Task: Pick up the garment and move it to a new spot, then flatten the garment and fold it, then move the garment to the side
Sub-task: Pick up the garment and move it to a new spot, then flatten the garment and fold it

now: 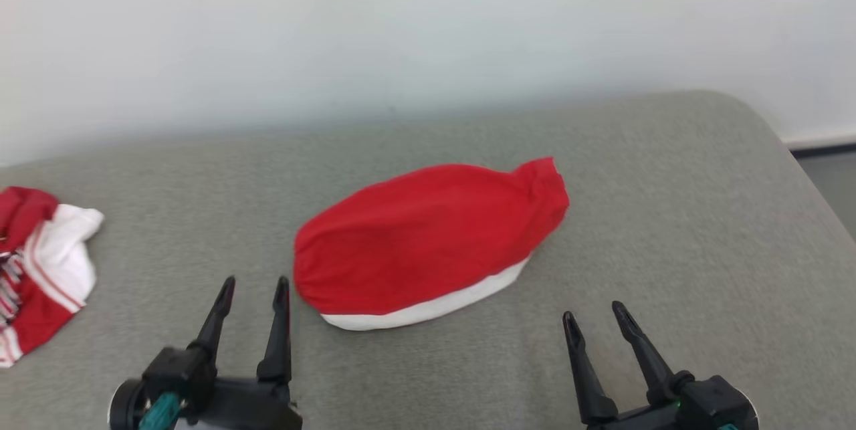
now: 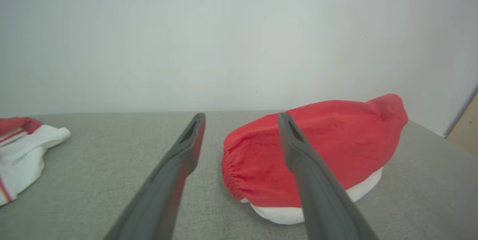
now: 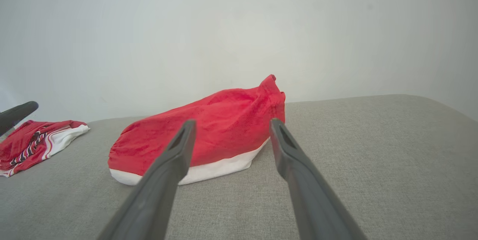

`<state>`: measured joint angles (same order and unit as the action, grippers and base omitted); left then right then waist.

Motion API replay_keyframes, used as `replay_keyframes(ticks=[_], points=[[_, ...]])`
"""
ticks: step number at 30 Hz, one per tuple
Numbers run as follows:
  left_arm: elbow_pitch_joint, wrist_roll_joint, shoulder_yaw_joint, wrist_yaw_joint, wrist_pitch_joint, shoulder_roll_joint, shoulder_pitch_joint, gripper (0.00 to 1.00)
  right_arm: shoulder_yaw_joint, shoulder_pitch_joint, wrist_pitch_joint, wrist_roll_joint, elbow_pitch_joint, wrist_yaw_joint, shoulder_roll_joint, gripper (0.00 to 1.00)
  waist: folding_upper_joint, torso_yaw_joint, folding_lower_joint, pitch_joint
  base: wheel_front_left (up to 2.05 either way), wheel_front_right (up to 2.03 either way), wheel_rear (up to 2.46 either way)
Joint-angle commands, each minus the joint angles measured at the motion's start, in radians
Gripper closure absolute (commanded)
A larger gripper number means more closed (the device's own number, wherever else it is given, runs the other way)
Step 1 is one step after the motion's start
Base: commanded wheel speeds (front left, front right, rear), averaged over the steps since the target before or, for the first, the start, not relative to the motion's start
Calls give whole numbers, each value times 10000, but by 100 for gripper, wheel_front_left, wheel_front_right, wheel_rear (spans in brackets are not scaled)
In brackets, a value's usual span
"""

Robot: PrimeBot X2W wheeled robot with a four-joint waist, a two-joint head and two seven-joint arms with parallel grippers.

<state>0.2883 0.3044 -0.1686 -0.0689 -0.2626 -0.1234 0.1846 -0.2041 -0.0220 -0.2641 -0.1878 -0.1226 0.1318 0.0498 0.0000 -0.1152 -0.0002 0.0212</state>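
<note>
Nearest you, your left claw (image 1: 255, 281) and right claw (image 1: 592, 309) both have their fingers apart, holding nothing. Just beyond them the red-and-white garment (image 1: 428, 236) lies folded mid-cushion (image 1: 669, 216). A crumpled striped cloth (image 1: 47, 263) sits far left.

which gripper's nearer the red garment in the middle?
Left. Left gripper sits right beside the red garment, at its left end; right gripper stands farther off its right end.
</note>
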Motion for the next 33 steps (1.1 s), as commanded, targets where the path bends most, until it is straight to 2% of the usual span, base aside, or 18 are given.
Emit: replay_keyframes(ticks=[1,9,19,33], points=[[-410,-311,266,47,-32,103,-538,0,73,-205,-2,110,112,-21,7,0,0,661,2,-608,0,0,0],[-1444,-1230,743,-197,-33,210,-1835,0,361,-645,-4,382,308,-21,9,0,0,1002,2,-911,0,0,0],[-1629,-1986,1115,-361,-33,453,-3108,0,590,-1283,-4,493,477,-21,9,0,0,1087,2,-1119,0,0,0],[-1153,-2211,1279,-451,-33,664,-3006,0,533,-1278,-4,608,431,-21,9,0,0,1053,2,-1029,0,0,0]])
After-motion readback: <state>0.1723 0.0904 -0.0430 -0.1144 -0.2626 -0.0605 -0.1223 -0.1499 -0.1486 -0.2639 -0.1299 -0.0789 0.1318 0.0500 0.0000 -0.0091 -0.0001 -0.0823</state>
